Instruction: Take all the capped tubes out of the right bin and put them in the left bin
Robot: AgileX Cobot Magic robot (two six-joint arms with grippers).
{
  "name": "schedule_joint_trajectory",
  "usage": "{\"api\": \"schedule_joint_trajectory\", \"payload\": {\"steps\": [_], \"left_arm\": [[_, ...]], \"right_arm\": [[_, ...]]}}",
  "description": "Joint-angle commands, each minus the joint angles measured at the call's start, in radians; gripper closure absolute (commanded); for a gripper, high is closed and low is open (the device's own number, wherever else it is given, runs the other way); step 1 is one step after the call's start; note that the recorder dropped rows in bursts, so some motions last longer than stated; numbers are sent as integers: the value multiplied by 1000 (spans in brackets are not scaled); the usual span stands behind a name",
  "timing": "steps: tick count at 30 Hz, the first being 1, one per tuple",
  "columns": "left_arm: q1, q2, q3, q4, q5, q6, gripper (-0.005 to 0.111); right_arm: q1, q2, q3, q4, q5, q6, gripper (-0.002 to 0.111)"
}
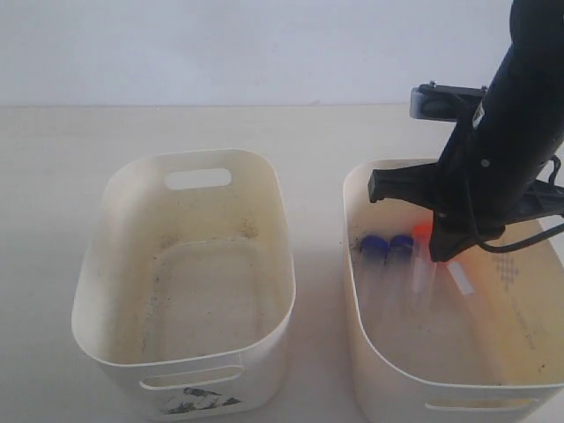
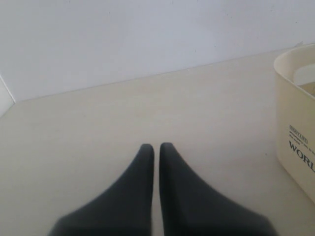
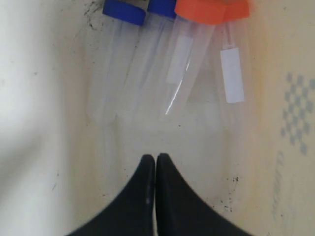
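Note:
Four capped tubes lie side by side on the floor of the right bin. Two have blue caps, two have orange caps. In the exterior view I see the blue caps and one orange cap; the arm hides the other. My right gripper hangs inside this bin, shut and empty, its tips short of the tubes' bottom ends. The left bin holds no tubes. My left gripper is shut and empty over the table, beside the left bin's labelled wall.
The dotted diamond marks the right bin's inner wall beside the orange-capped tubes. The black right arm leans over that bin's far rim. A strip of bare table separates the bins. Dark specks dot the floor near my right fingertips.

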Motion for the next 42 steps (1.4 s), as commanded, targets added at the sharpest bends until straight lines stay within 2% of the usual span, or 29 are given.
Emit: {"api": "schedule_joint_trajectory", "payload": {"steps": [1, 11, 20, 39, 40, 42], "left_arm": [[-1, 0, -4, -4, -9, -13, 102], [-1, 0, -4, -4, -9, -13, 102], [-1, 0, -4, -4, -9, -13, 102], [-1, 0, -4, -4, -9, -13, 102], [-1, 0, -4, -4, -9, -13, 102], [-1, 0, -4, -4, -9, -13, 102]], "right_arm": [[-9, -3, 43, 8, -83, 12, 109], [-9, 14, 50, 12, -173, 13, 109], [-9, 135, 50, -14, -179, 4, 109], [-9, 218, 50, -64, -209, 4, 109], [-9, 218, 50, -81, -203, 4, 108], [-9, 218, 50, -93, -188, 4, 100]]}}
